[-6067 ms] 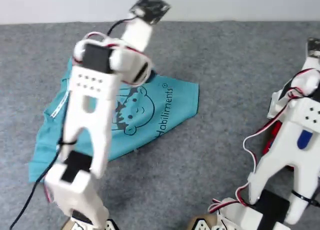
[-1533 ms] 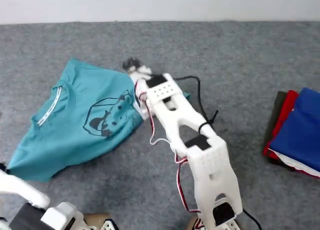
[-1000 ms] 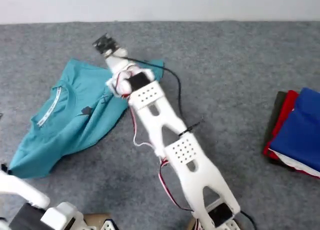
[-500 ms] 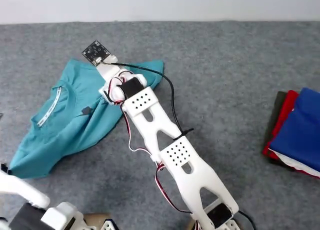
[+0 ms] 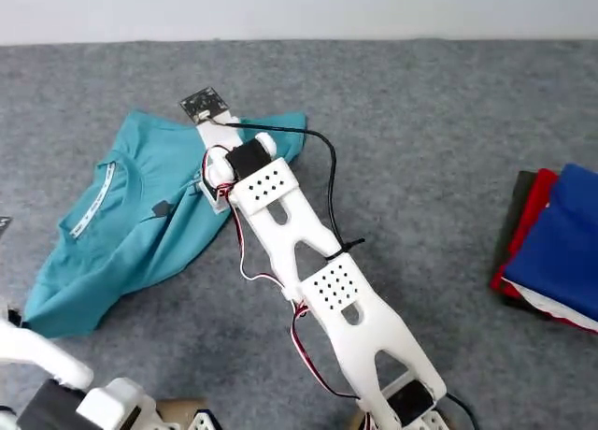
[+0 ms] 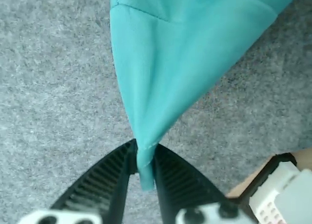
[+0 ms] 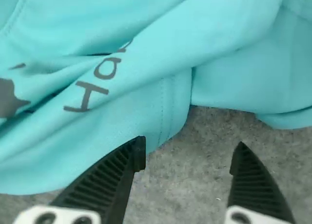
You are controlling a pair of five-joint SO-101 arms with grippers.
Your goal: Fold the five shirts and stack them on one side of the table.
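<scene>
Teal cotton T-shirt [image 5: 112,234], white-taped neckline: lies rumpled on the table's left side. One side is folded over the front and only a scrap of dark print shows. Its near corner is pinched in the left gripper [image 6: 142,160].

Folded stack at the far right edge: blue shirt [image 5: 561,248] on top, red shirt [image 5: 531,220] beneath, dark shirt [image 5: 517,198] edging out beyond the red.

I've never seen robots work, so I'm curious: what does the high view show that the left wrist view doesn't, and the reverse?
High view: the folded stack at the table's side, and the right arm stretched over the teal shirt. Left wrist view: the left gripper pinching an edge of that shirt. Both: the teal shirt on the grey table.
</scene>
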